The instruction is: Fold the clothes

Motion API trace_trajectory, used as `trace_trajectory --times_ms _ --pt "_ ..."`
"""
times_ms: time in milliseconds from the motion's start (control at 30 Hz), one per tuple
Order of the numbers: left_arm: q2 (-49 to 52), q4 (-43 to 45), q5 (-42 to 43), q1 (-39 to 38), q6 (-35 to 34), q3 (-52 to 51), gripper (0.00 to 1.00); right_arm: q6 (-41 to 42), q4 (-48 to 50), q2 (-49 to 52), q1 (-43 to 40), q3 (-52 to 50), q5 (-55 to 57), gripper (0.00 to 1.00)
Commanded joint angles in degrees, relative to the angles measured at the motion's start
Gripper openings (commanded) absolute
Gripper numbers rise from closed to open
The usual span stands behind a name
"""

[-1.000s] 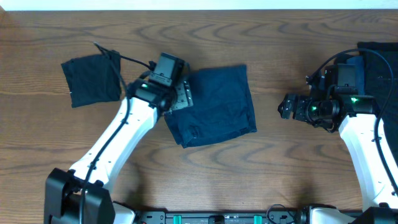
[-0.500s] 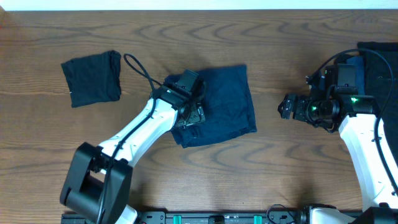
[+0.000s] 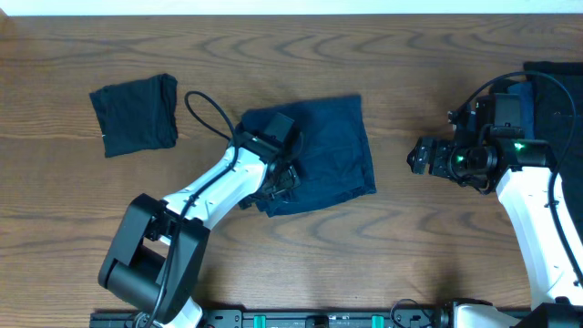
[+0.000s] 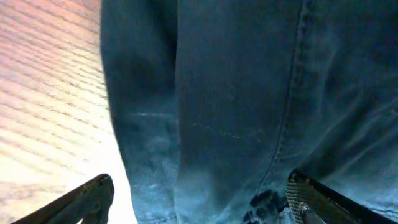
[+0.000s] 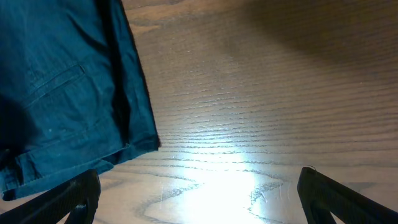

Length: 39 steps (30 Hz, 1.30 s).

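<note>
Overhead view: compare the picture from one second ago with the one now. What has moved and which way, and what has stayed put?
The left gripper moved along the navy garment's left side, from its far corner toward its near corner. Its jaws are open and hold nothing. The navy garment, the black folded garment and the right gripper stayed where they were.

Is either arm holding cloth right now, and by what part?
Nothing is held. The left gripper is open over the navy garment near its edge; the right gripper is open above the table.
</note>
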Motion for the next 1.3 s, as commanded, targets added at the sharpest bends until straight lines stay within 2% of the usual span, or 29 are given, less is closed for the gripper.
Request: trace_trajectory --times_ms 0,467,767,833,900,933,1133,1200,1233,1267 --pt "1.3 1.1 -0.4 -0.2 -1.0 -1.5 0.90 -0.3 0.0 -0.3 -0.2 -0.2 0.3 0.99" --pt "1.5 3.0 0.0 -0.2 -1.2 -3.3 0.89 -0.3 0.0 -0.3 -0.2 -0.2 0.3 0.99" --pt "1.5 10.4 4.1 -0.2 -2.2 -9.2 0.86 -0.3 0.0 -0.3 -0.2 -0.2 0.3 0.99" --pt "1.5 11.7 4.7 -0.2 -2.2 -10.2 0.73 -0.3 0.0 -0.3 -0.2 -0.2 0.3 0.99" --pt "1.5 11.7 4.7 -0.2 -2.2 -10.4 0.56 -0.3 0.0 -0.3 -0.2 -0.2 0.3 0.99" --pt "1.5 11.7 5.1 -0.2 -2.2 -10.4 0.52 -0.3 0.0 -0.3 -0.2 -0.2 0.3 0.99" --pt "1.5 11.6 6.0 -0.2 -2.2 -10.4 0.41 -0.3 0.0 -0.3 -0.2 -0.2 0.3 0.99" --pt "1.5 11.5 6.0 -0.2 -1.7 -10.4 0.26 -0.3 0.0 -0.3 -0.2 -0.2 0.3 0.99" --pt "1.5 11.6 6.0 -0.2 -1.0 -10.3 0.14 -0.3 0.0 -0.3 -0.2 -0.2 0.3 0.99" --pt "1.5 11.6 6.0 -0.2 -0.1 -10.3 0.06 -0.3 0.0 -0.3 -0.2 -0.2 0.3 0.99"
